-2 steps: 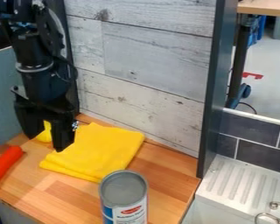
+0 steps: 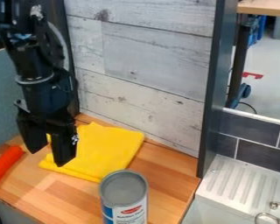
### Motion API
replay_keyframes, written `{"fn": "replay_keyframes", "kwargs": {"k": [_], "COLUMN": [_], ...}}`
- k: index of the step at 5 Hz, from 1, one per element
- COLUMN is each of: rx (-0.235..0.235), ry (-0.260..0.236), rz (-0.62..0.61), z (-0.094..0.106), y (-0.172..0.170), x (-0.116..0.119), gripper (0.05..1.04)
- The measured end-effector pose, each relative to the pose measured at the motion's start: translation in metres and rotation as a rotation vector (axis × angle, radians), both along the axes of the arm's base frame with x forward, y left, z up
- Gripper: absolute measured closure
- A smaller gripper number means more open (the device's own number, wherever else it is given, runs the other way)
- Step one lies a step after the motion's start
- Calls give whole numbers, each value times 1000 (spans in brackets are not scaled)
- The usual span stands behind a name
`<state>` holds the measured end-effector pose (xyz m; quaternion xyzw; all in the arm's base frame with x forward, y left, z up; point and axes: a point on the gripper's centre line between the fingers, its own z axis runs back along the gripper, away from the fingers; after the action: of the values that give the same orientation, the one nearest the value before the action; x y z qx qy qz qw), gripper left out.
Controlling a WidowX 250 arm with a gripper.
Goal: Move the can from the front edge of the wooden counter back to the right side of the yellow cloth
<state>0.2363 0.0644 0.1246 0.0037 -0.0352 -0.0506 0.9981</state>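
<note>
We observed a wooden counter point(image 2: 166, 173) beneath the black gripper point(image 2: 47, 158), whose fingers stood well apart, with nothing seen held between their tips. The folded yellow cloth point(image 2: 110, 148) lay on the counter, just beside the gripper in view; contact we could not tell. The can point(image 2: 124, 192) stood upright near the cloth; the orange-red object point(image 2: 4, 166) lay at the view's left edge.

Gripper point(image 2: 48, 158) over wooden desk point(image 2: 57, 194), jaws parted. Folded yellow cloth point(image 2: 110, 148) beside and beyond it, to the right; orange-red object point(image 2: 4, 165) to its left; grey-topped can point(image 2: 124, 192) right and nearer camera; ribbed white drainboard point(image 2: 239, 181) well apart, far right.
</note>
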Motion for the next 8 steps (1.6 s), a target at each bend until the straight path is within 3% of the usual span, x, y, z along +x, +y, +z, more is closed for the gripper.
{"fn": "replay_keyframes", "kwargs": {"k": [1, 2, 4, 6, 7, 8], "rx": [-8, -20, -41, -51, -37, -26], "ry": [-1, 27, 73, 58, -26, 7], "rz": [-3, 13, 31, 72, 127, 196], "z": [-1, -15, -35, -39, -40, -54], "y": [-6, -10, -50, -64, -72, -71], "x": [-16, -28, -43, -42, -27, -24], "gripper": [81, 81, 81, 81, 81, 81]}}
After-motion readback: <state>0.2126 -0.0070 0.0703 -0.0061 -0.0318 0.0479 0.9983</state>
